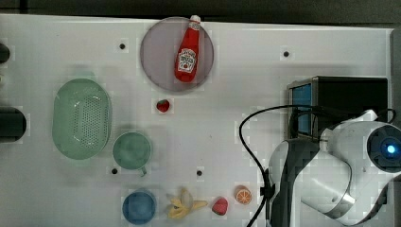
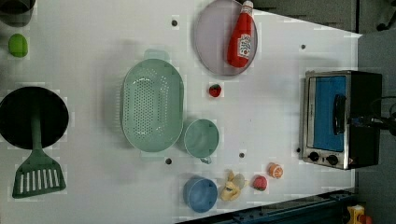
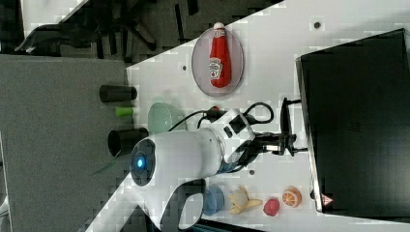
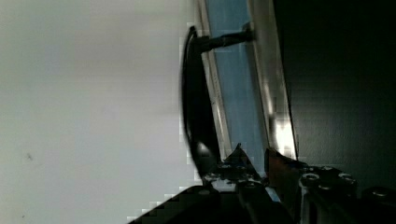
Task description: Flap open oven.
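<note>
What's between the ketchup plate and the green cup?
A small strawberry lies between the plate and cup in the top view.

Black-topped oven (image 2: 343,119), blue glass door shut, at table edge.

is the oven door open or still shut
Shut. In the left view the oven has its blue glass door flat in the silver frame.

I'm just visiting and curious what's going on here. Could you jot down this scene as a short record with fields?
Appliance: oven, blue glass door looks closed
Door handle: dark bar across the glass
End effector: close to the handle, jaws narrowly apart; contact unclear
Plate: holds a ketchup bottle lying down
Containers: green colander, green cup, blue cup
Toy food: strawberry, banana, orange slice
</note>
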Controlling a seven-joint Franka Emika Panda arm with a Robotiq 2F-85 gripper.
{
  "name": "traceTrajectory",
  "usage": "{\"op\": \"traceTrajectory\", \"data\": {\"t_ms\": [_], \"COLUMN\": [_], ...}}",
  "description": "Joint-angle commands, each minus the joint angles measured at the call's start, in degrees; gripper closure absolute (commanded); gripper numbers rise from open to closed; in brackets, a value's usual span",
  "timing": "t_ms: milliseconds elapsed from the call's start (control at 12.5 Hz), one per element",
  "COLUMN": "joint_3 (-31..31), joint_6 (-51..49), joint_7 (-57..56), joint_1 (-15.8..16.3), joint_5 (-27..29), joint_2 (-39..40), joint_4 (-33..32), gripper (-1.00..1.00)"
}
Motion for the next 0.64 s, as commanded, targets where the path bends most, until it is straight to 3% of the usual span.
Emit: {"op": "traceTrajectory", "data": {"t_ms": [80, 640], "joint_3": [0.5, 1.6], "joint_6": [3.0, 7.0], "joint_7": [-3.1, -3.1], "joint_1": [0.6, 1.1], "joint_5": [-0.1, -0.2], "joint_2": [1.1, 4.1], "joint_4": [-0.2, -2.2], "gripper": [0.65, 0.65]}}
